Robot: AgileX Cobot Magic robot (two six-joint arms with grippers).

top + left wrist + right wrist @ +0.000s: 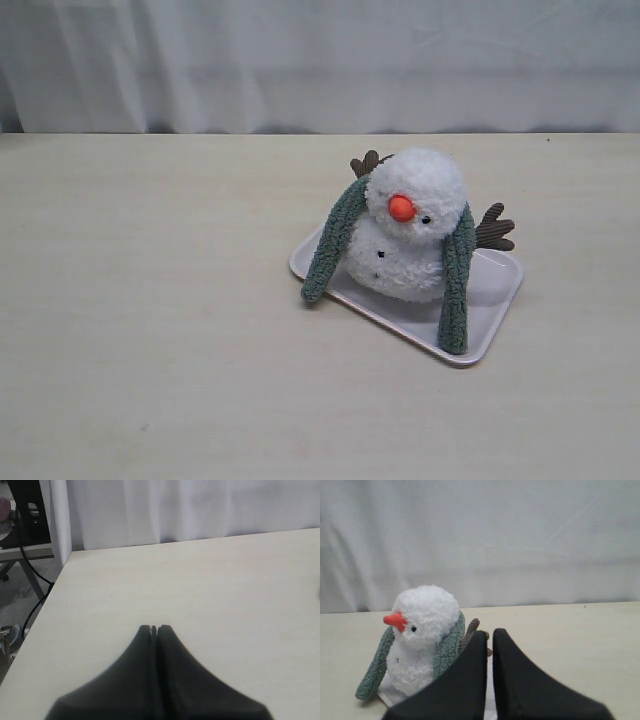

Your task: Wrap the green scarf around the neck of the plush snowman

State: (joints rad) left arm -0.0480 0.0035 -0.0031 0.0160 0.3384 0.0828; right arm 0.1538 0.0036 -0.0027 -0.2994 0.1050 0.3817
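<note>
Left jaws and right jaws are closed, empty; green scarf drapes behind plush snowman, ends hanging forward.

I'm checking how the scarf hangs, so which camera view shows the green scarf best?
The exterior view: both ends of the green scarf hang down either side of the plush snowman. The right wrist view shows it side-on, partly behind the right gripper. The left wrist view shows none of it.

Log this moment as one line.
scarf draped behind snowman, ends hanging either side, uncrossed | snowman on tray | left gripper shut | right gripper shut
</note>
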